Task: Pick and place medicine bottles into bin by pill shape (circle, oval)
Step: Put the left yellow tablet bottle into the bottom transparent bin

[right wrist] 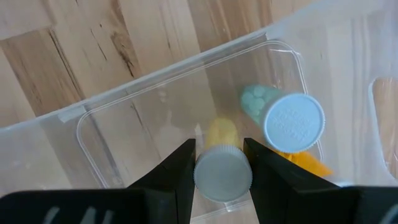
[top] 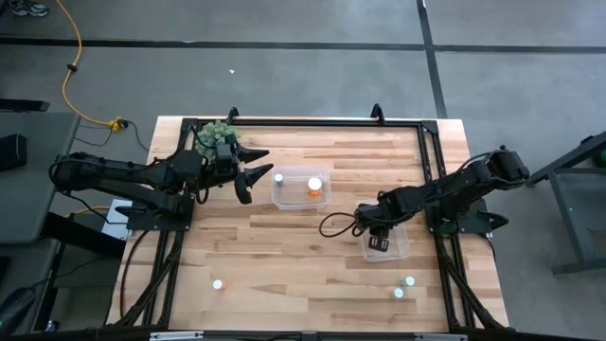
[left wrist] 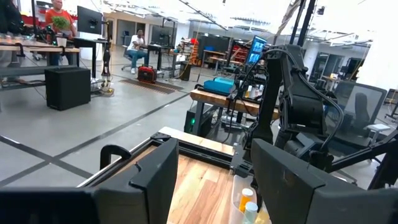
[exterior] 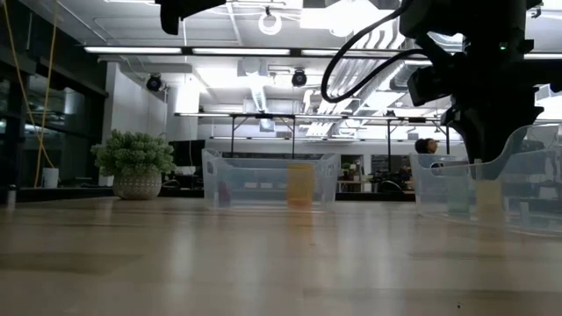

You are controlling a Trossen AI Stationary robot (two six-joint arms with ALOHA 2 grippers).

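Observation:
My right gripper reaches down into the clear bin at the right and is shut on a medicine bottle with a white cap and a yellow body. A second bottle with a white cap lies beside it in that bin. My left gripper is open and empty, just left of the middle clear bin, which holds an orange bottle and another white-capped one. Loose bottles stand on the table at the near left and the near right. My right gripper pinches the bottle's white cap between its two fingers, one on either side of the cap's rim. The fingers come from above, pointing down. The bottle stands upright inside the bin; I cannot tell whether its base rests on the bin's floor.
A green spiky plant in a pot stands at the far left corner, behind my left gripper. A black frame runs along the table's far and side edges. Bare wood lies between the two bins and along the near middle.

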